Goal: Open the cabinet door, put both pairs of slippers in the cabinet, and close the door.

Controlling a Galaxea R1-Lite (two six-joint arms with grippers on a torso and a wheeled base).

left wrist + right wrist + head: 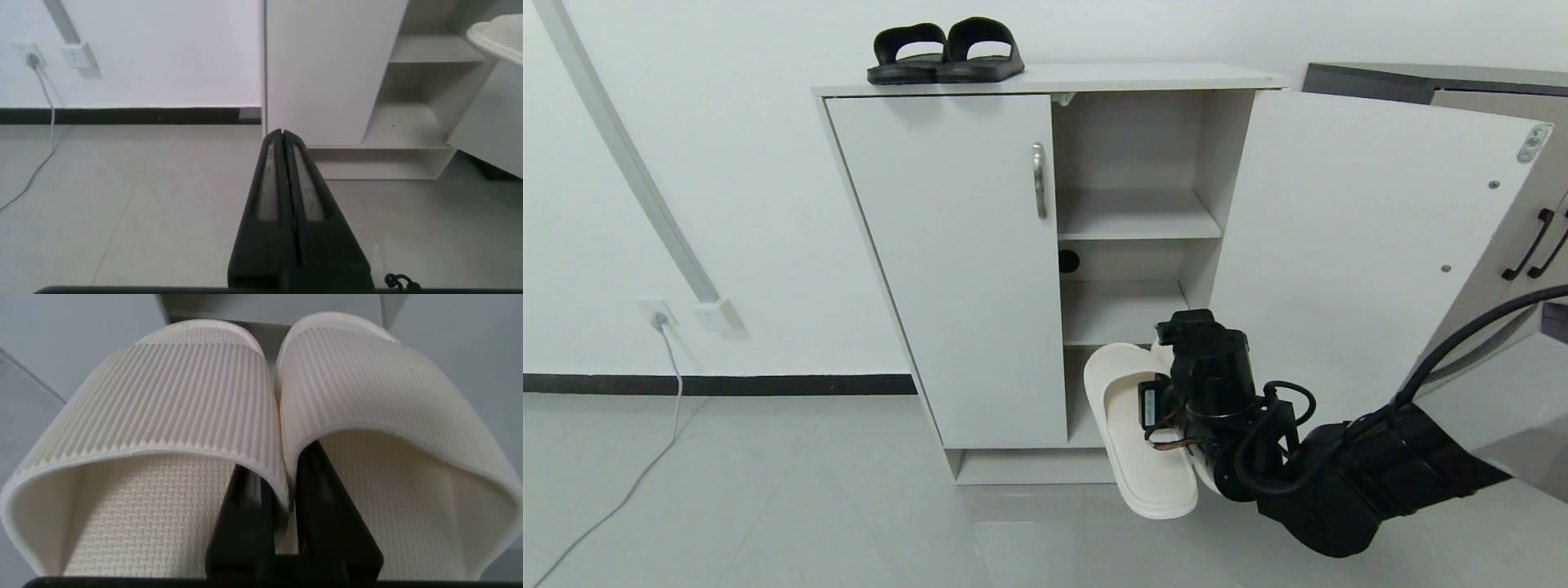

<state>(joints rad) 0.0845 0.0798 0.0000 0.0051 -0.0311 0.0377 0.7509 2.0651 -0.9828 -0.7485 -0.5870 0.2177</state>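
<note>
I found the right gripper [282, 508] pinching the white slippers [1139, 433] by their adjoining straps, just before the cabinet [947, 261], long axis aimed at its open bottom compartment [1082, 400]. Left gripper [282, 175] pressed together, empty, farther off; black slippers [945, 53] lay on the cabinet top

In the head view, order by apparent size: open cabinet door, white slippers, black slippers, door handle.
open cabinet door
white slippers, slightly ahead of the black but nearer the camera, so unsure
black slippers
door handle
</note>
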